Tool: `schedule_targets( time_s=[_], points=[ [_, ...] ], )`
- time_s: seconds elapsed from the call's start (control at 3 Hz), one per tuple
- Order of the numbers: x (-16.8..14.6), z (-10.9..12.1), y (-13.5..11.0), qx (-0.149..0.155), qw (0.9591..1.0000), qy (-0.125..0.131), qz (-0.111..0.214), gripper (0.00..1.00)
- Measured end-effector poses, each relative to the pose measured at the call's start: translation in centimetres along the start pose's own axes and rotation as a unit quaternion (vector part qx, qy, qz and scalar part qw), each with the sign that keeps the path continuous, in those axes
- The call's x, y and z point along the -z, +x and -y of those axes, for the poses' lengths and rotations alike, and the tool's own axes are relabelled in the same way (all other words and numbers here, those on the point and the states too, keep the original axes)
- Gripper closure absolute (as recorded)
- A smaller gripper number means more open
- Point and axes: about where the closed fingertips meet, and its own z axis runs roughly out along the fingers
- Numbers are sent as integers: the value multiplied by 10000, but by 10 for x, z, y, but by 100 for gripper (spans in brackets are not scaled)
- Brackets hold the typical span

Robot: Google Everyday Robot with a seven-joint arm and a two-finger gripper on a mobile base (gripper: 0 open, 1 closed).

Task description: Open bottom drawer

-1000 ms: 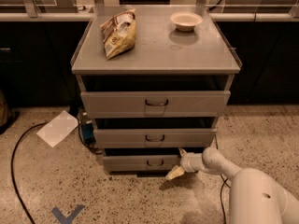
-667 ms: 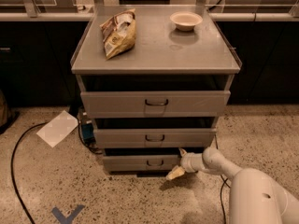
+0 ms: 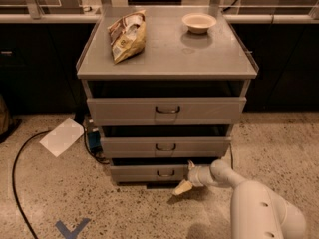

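The bottom drawer (image 3: 144, 173) is the narrowest grey front of the three, lowest in the cabinet, with a small dark wire handle (image 3: 165, 173) at its centre. A thin dark gap shows above its front. My gripper (image 3: 185, 180) sits at the end of the white arm (image 3: 249, 198), just right of the handle, at the drawer front's right end and close to the floor. One pale fingertip (image 3: 181, 187) points down and left below the drawer front.
Above are the mid-sized drawer (image 3: 165, 146) and the widest top drawer (image 3: 167, 110). A chip bag (image 3: 127, 35) and a white bowl (image 3: 199, 22) lie on the cabinet top. A paper sheet (image 3: 62, 136), a black cable (image 3: 17, 168) and blue floor tape (image 3: 72, 229) lie at the left.
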Motion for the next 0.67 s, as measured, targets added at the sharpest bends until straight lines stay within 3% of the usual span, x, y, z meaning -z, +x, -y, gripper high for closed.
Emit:
schedule_targets(
  time_s=[0.67],
  points=[
    [10, -11, -3, -147, 9998, -103, 108, 0]
  ],
)
